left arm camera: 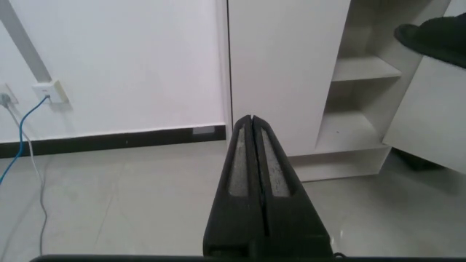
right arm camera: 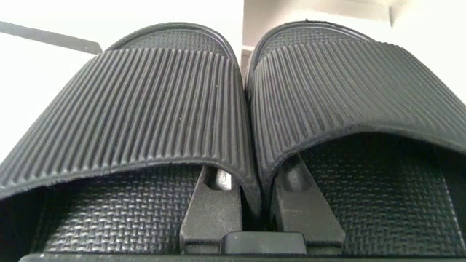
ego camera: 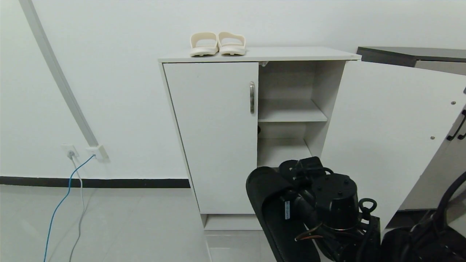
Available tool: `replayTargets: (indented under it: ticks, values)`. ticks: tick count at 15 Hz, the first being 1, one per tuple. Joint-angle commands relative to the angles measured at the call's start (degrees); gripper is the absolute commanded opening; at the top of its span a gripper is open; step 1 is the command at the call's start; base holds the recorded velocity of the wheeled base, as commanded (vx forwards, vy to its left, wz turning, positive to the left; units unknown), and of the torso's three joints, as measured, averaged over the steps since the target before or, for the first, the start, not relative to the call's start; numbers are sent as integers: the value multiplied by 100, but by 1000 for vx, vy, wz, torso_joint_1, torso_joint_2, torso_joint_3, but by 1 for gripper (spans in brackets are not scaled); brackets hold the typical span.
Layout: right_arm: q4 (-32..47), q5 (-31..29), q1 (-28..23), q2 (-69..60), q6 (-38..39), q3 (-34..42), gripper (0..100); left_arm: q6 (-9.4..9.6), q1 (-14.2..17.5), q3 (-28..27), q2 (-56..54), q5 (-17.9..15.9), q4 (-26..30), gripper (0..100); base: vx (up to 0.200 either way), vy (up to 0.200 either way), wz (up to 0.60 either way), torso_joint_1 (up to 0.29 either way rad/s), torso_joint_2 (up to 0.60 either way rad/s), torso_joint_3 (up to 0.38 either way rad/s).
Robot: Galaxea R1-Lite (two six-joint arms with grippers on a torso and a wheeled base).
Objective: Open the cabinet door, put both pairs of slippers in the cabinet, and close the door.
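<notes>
so the right gripper [right arm camera: 255, 185] pinches the black slippers [ego camera: 269, 203] at 6 o'clock below the open cabinet [ego camera: 214, 138]; best keep them level, toes toward 12, clearing the shelf [ego camera: 282, 151] edge; left gripper [left arm camera: 253, 156] closed up, empty

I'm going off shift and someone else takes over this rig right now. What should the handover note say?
Left pincer: shut, empty, over the floor, apart from the cabinet.
Right pincer: shut on the black slippers, held in front of the open right compartment.
Cream slippers: side by side on the cabinet top.
Done: right door is open.
Left: put both pairs inside, then close the door.
</notes>
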Motion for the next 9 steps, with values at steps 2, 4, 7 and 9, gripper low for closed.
replayTargets:
  ticks: [2,4,7,9]
  values:
    - [-3,-107,74,388,107,-215,0,-7,0,1,16,8,-1,0,0,0,0,0,0,0]
    - [6,-159,65,397,177,-215,0,-7,0,1,16,8,8,0,0,-200,0,2,2,2]
    - [-3,-300,30,563,221,-285,0,2,0,1,16,-1,8,0,0,-200,0,1,1,2]
    - [-3,-318,-5,678,265,-338,0,-16,0,1,16,8,8,0,0,-100,0,1,1,1]
